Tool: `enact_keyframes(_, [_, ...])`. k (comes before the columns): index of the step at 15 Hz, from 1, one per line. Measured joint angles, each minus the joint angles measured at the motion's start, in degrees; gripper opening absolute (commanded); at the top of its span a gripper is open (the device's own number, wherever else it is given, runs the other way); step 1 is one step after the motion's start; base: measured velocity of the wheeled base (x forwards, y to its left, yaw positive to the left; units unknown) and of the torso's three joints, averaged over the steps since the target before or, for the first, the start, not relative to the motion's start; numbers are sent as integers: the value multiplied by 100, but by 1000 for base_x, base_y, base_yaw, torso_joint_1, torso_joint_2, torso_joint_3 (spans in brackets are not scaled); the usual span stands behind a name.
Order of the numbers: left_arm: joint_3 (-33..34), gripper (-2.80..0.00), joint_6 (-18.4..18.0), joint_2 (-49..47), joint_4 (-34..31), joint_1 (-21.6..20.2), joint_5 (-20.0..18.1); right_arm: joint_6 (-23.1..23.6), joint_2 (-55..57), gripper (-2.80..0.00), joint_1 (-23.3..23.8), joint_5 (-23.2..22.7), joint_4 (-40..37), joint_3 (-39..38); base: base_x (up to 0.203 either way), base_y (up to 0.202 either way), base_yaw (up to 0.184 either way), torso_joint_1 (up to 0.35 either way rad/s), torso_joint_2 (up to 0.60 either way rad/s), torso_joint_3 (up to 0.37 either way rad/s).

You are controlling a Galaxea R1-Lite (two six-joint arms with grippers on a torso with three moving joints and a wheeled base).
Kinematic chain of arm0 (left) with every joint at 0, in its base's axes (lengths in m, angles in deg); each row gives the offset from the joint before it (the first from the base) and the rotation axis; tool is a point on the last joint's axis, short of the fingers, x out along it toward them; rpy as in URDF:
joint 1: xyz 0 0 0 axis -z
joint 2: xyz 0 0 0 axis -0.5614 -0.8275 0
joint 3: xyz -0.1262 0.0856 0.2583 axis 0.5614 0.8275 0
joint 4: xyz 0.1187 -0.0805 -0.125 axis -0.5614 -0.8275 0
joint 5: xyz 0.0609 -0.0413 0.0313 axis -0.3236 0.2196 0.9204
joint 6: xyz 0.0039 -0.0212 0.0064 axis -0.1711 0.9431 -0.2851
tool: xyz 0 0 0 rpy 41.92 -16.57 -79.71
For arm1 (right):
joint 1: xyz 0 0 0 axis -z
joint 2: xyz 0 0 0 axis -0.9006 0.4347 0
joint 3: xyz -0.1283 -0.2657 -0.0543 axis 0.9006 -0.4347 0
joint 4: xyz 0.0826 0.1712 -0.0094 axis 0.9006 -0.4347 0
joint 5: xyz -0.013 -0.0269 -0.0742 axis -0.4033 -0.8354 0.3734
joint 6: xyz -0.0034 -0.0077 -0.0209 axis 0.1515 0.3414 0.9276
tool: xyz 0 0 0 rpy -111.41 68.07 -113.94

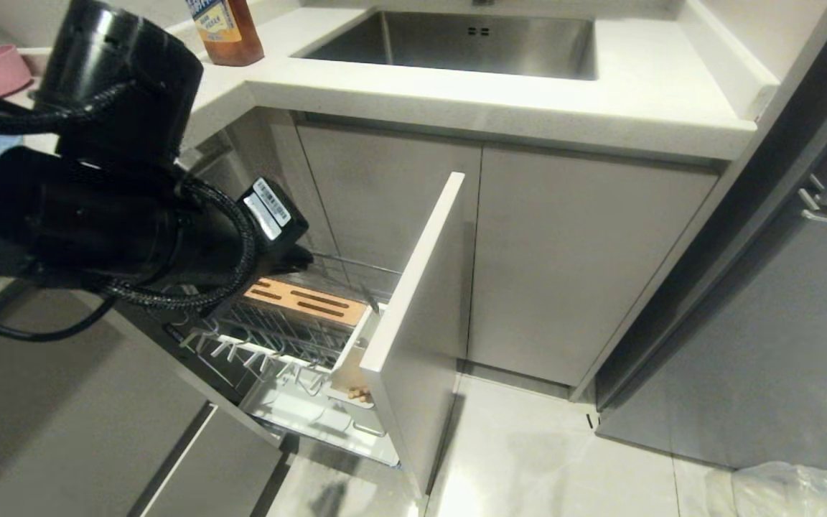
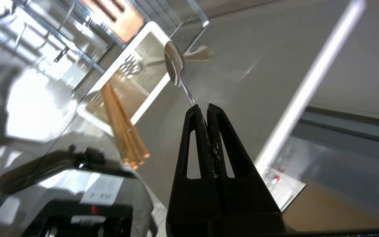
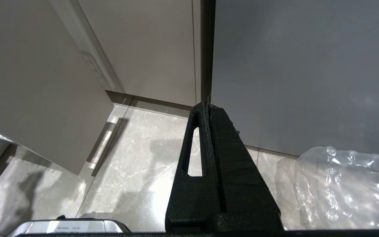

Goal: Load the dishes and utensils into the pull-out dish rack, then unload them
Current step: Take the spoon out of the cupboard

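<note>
With the chopsticks (image 2: 123, 131) in the white utensil cup (image 2: 143, 52), the left pincer (image 2: 202, 108) pinched the spoon (image 2: 173, 64) beside it, no dishes racked.

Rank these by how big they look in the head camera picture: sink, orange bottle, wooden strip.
1. sink
2. wooden strip
3. orange bottle, though the picture's edge cuts it off, so its place after the strip is unsure.

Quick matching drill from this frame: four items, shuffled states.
1 small shiny metal spoon
2 light-wood chopsticks
3 orange-brown slotted wooden strip
4 right end effector

A shut, empty, over floor
B standing in white utensil cup
C pinched by left end effector
D lying atop chrome wire rack

Pairs: 1-C, 2-B, 3-D, 4-A
</note>
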Motion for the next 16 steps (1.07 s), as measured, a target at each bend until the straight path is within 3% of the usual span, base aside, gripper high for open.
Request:
enact_keyframes(4, [-136, -280, -211, 487, -28, 107, 323, 0, 0, -280, 0, 0, 0, 0, 0, 0, 0, 0, 0, 0])
enact_keyframes(11, [-811, -280, -860, 1818, -122, 57, 456, 0, 0, -280, 0, 0, 0, 0, 0, 0, 0, 0, 0, 0])
enact_keyframes(16, [-1326, -280, -1473, 2429, -108, -890, 491, 0, 0, -280, 0, 0, 0, 0, 0, 0, 0, 0, 0, 0])
